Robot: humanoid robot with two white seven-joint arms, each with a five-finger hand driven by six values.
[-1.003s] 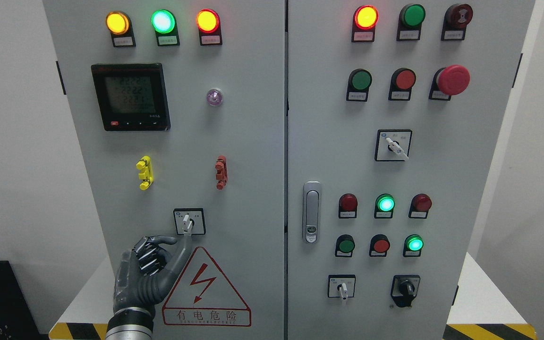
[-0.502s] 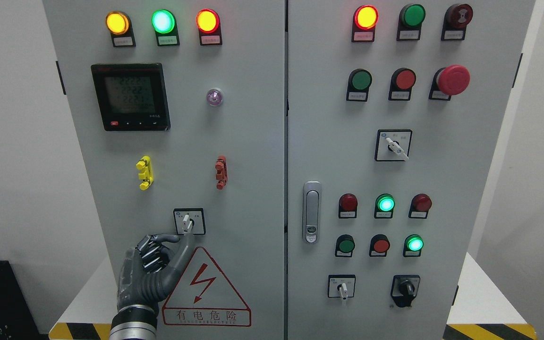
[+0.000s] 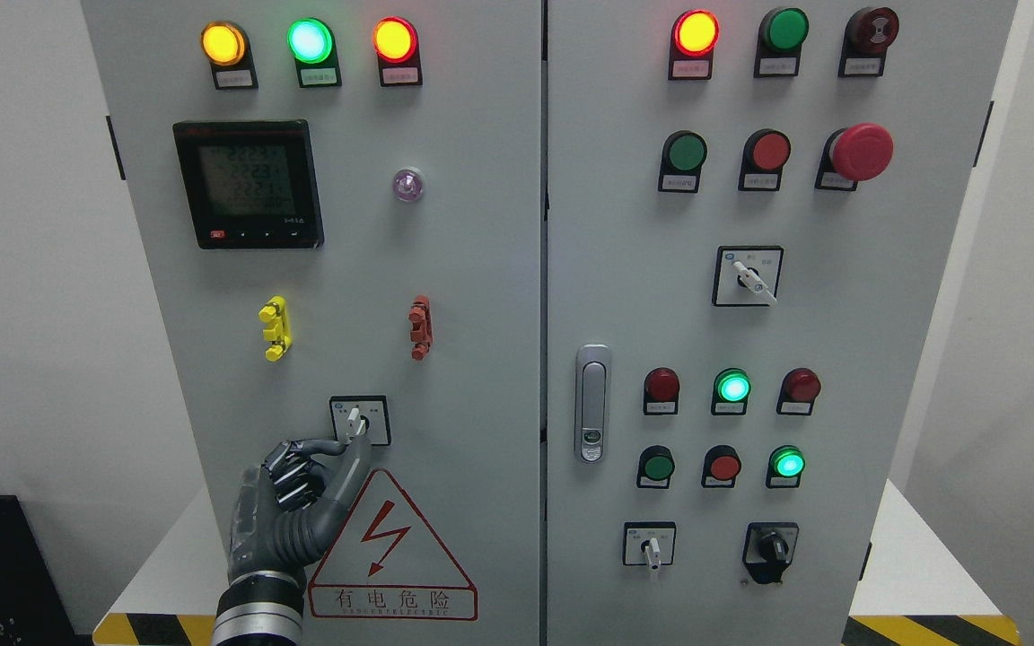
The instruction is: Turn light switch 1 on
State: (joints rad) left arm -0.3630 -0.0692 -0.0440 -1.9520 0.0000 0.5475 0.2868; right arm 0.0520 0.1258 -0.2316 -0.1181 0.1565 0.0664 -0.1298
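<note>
Low on the cabinet's left door sits a rotary switch (image 3: 360,420) on a black-framed white plate; its white lever (image 3: 354,419) points slightly left of straight up. My left hand (image 3: 351,446) reaches up from the lower left to just under the switch. Its thumb (image 3: 335,446) and index finger (image 3: 357,458) pinch at the lever's lower end, and the other fingers are curled into the palm. How firm the hold is cannot be made out. My right arm is out of sight.
A red-bordered hazard triangle (image 3: 389,556) is right of my wrist. Yellow (image 3: 276,327) and red (image 3: 420,327) clips sit above the switch, with a meter (image 3: 248,184) and lit lamps higher up. The right door carries a handle (image 3: 592,402), push buttons and more rotary switches.
My left hand has crept slightly right. The thumb has closed in towards the index finger at the lever's lower end. The lever's angle looks the same.
</note>
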